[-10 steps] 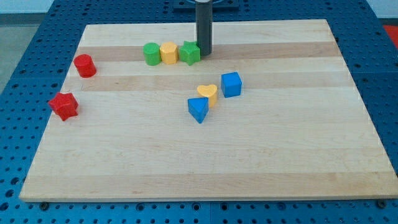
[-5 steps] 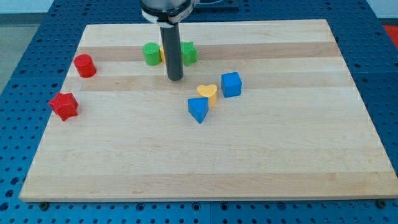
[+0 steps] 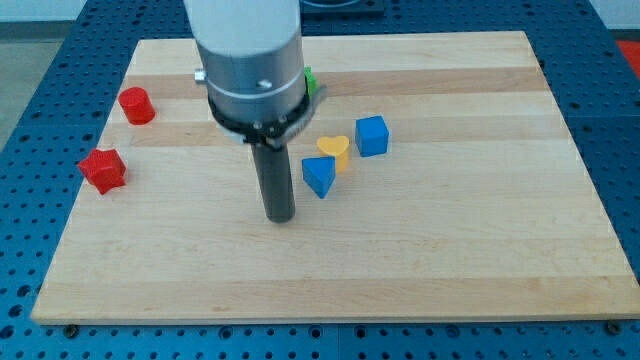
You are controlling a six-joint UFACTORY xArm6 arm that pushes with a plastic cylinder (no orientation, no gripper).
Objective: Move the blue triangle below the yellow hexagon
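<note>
The blue triangle (image 3: pixel 319 176) lies near the board's middle, touching a yellow heart (image 3: pixel 335 151) at its upper right. My tip (image 3: pixel 280 216) rests on the board just left of and slightly below the blue triangle, a small gap apart. The arm's grey body hides the yellow hexagon and the green block left of it near the view's top. Only a sliver of the green star (image 3: pixel 310 80) shows beside the arm.
A blue cube (image 3: pixel 371 135) sits right of the yellow heart. A red cylinder (image 3: pixel 136 105) and a red star (image 3: pixel 103 169) lie at the view's left. The wooden board (image 3: pixel 480 250) rests on a blue perforated table.
My tip has moved from beside the green star at the top down and left across the board to just left of the blue triangle. The blocks have not moved.
</note>
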